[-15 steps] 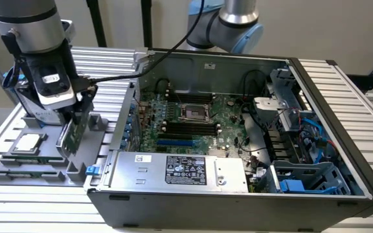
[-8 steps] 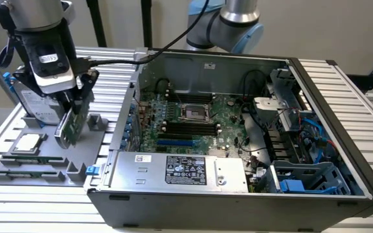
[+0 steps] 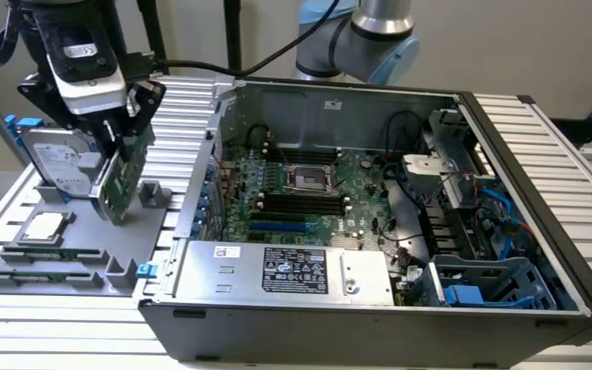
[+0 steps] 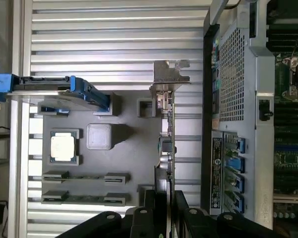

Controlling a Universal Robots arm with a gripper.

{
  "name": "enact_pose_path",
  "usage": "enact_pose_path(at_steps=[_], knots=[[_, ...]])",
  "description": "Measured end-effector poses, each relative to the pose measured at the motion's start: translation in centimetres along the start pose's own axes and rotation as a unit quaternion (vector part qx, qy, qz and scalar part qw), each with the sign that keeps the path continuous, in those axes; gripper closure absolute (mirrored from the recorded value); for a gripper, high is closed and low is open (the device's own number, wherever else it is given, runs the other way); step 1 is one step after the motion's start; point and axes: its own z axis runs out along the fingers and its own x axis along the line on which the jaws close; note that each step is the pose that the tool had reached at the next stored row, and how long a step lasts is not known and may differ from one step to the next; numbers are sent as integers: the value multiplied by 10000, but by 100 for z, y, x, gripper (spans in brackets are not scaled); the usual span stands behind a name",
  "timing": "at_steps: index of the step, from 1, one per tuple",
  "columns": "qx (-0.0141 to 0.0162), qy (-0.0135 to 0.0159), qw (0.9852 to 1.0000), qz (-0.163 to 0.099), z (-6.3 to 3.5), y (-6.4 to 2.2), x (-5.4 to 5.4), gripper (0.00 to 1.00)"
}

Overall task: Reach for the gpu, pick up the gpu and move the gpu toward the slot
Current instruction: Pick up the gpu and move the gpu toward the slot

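The gpu [image 3: 121, 185] is a thin green card standing on edge over the grey fixture plate [image 3: 80, 254], at the exterior view's left. My gripper [image 3: 121, 142] comes down on it from above, its fingers shut on the card's upper edge. In the wrist view the gpu [image 4: 166, 144] shows edge-on, with its silver bracket [image 4: 170, 77] at the far end and my gripper [image 4: 165, 201] clamped on the near end. The open computer case [image 3: 378, 193] with its motherboard and blue slot [image 3: 280, 227] lies to the exterior view's right.
A silver hard drive [image 3: 59, 166] with blue rails [image 4: 49, 89] stands in the fixture just beside the gpu. A square processor chip [image 3: 44, 226] [image 4: 62, 147] rests on the plate. The case's side wall [image 4: 238, 124] rises close beside the card. Ribbed aluminium table [image 3: 59, 316] lies around them.
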Motion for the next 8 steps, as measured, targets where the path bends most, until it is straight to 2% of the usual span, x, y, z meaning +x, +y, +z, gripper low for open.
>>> enact_pose_path(at_steps=[8], knots=[[0,36,10000,1,-380,-64,-336,74]])
